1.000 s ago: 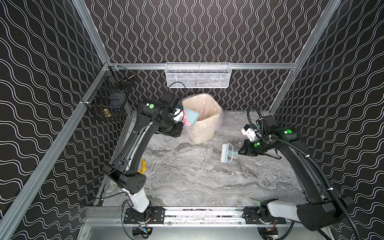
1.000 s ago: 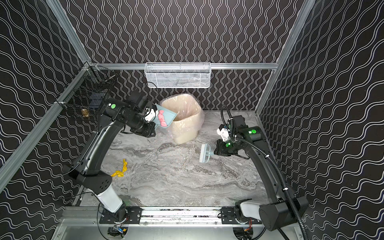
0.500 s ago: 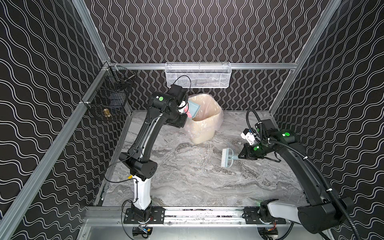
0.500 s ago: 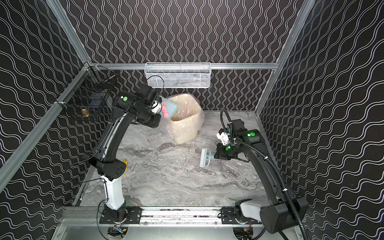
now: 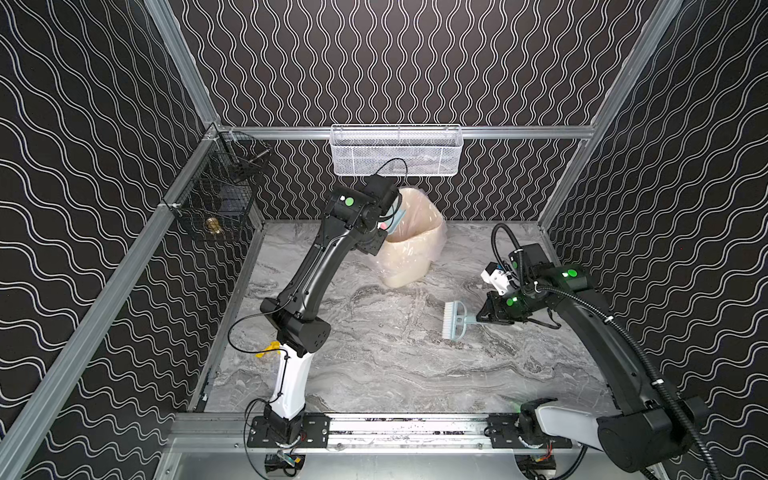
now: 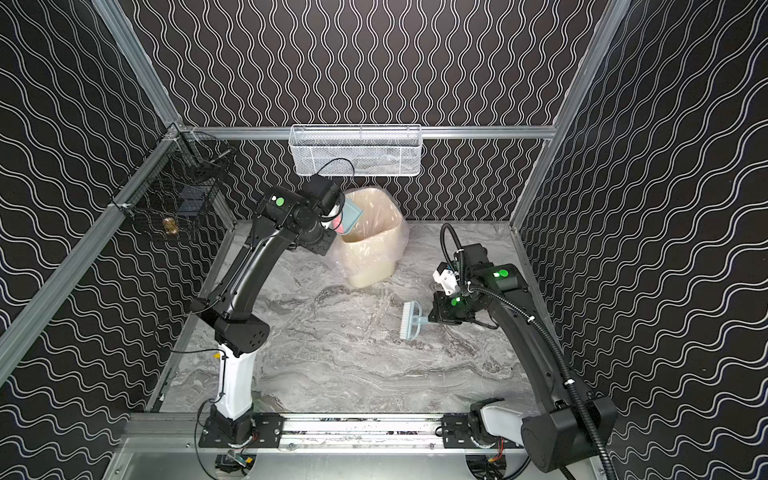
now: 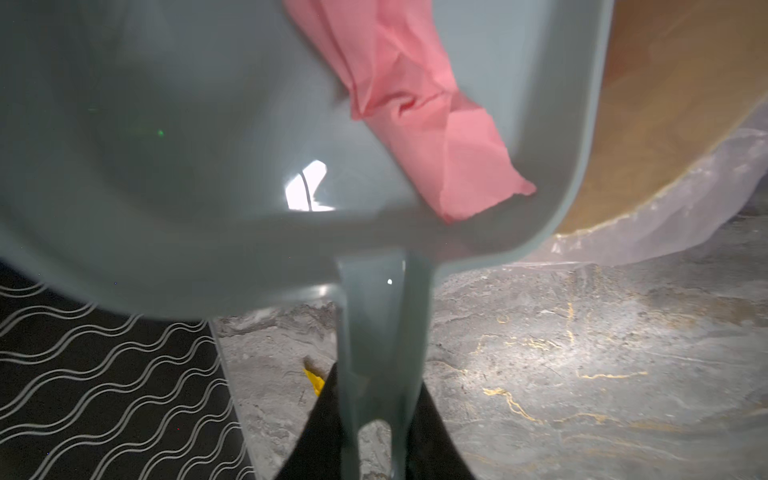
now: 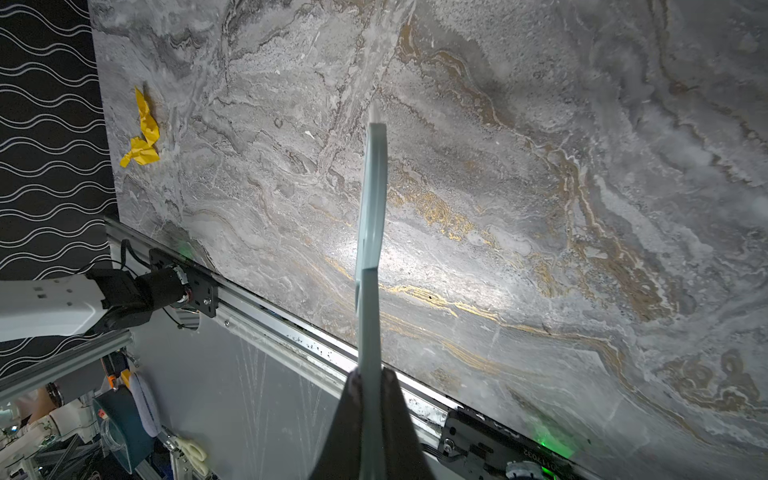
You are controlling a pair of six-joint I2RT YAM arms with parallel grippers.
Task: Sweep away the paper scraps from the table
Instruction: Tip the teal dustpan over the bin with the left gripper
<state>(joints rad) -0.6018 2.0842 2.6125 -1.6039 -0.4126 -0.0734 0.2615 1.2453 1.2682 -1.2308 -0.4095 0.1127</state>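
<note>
My left gripper (image 7: 377,379) is shut on the handle of the pale blue dustpan (image 7: 166,166), held up at the left rim of the lined bin (image 6: 370,249). A pink paper scrap (image 7: 415,104) lies in the pan against its back wall; it also shows in a top view as the pink scrap (image 6: 338,221). A yellow paper scrap (image 5: 270,348) lies on the table (image 5: 415,374) at the left edge, by the left arm's base. My right gripper (image 8: 370,374) is shut on the brush (image 5: 455,320), low over the table's right middle.
A white wire basket (image 5: 395,151) hangs on the back wall above the bin. A black wire basket (image 5: 220,203) hangs on the left wall. An aluminium rail (image 5: 395,424) with both arm bases runs along the front.
The left arm has carried the dustpan further over the bin's rim. The right gripper has drifted slightly toward the front with the brush.
</note>
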